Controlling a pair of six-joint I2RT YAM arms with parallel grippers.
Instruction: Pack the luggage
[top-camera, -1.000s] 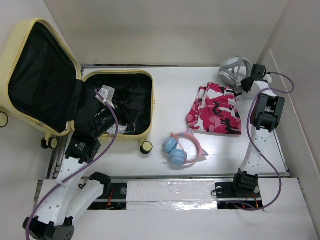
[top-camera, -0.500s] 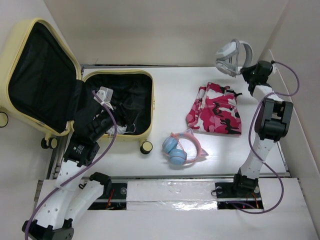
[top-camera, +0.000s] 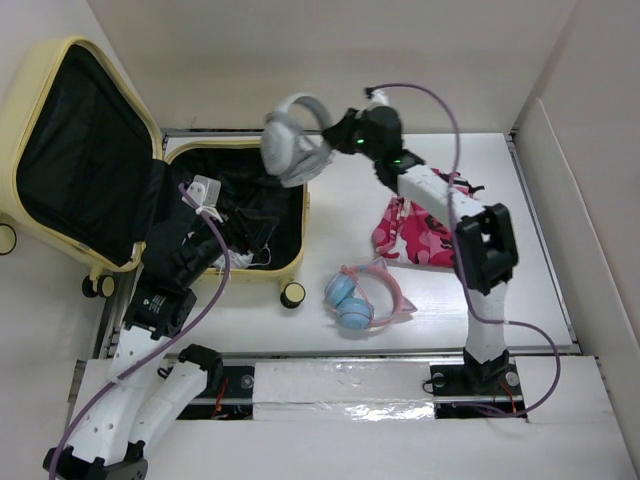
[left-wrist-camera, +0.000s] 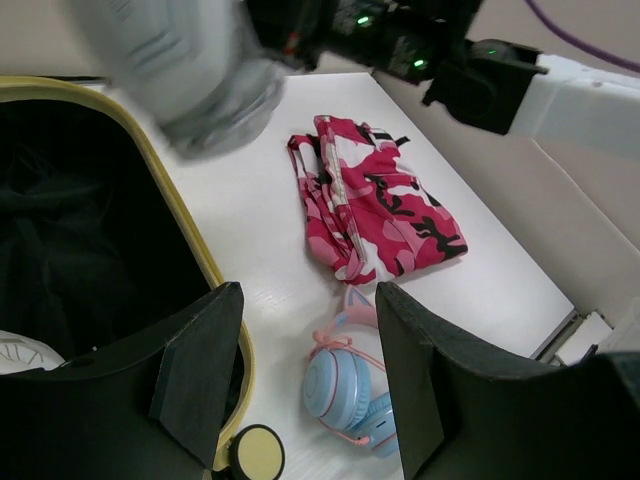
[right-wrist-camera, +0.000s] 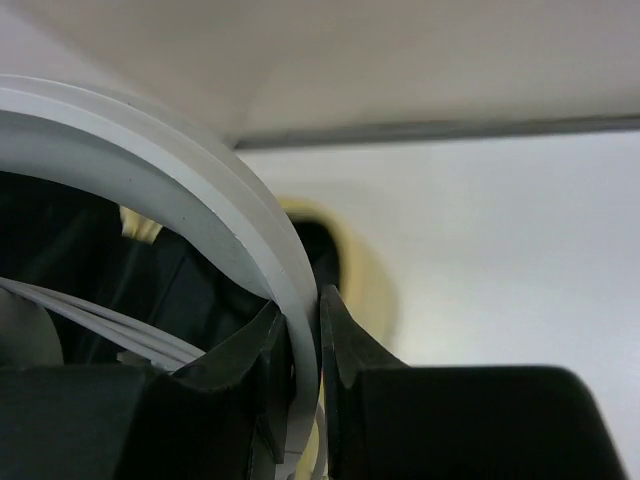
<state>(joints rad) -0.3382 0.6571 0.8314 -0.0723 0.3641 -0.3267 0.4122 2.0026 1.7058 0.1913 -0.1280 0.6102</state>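
Observation:
The luggage (top-camera: 302, 215) is a pale yellow suitcase lying open at the left, its lid (top-camera: 90, 130) raised and its lining black. My right gripper (top-camera: 335, 140) is shut on the white band of a grey-and-white headset (top-camera: 290, 140), which hangs above the case's far right corner. In the right wrist view the band (right-wrist-camera: 150, 150) runs between the fingertips of the right gripper (right-wrist-camera: 303, 300), with the yellow rim (right-wrist-camera: 365, 275) below. My left gripper (top-camera: 200, 255) hovers open and empty over the case's near side. The left wrist view shows the left gripper (left-wrist-camera: 310, 300) open, the rim (left-wrist-camera: 190, 230) and the blurred headset (left-wrist-camera: 190, 70).
A folded pink camouflage cloth (top-camera: 430, 220) lies right of the case, also in the left wrist view (left-wrist-camera: 380, 200). Blue-and-pink cat-ear headphones (top-camera: 362, 295) rest near the front edge (left-wrist-camera: 350, 390). A yellow wheel (top-camera: 292, 294) sticks out at the case's near corner. White walls enclose the table.
My right arm has lifted the headset from the far right corner and swung it left across the table to above the suitcase. The left arm has barely moved.

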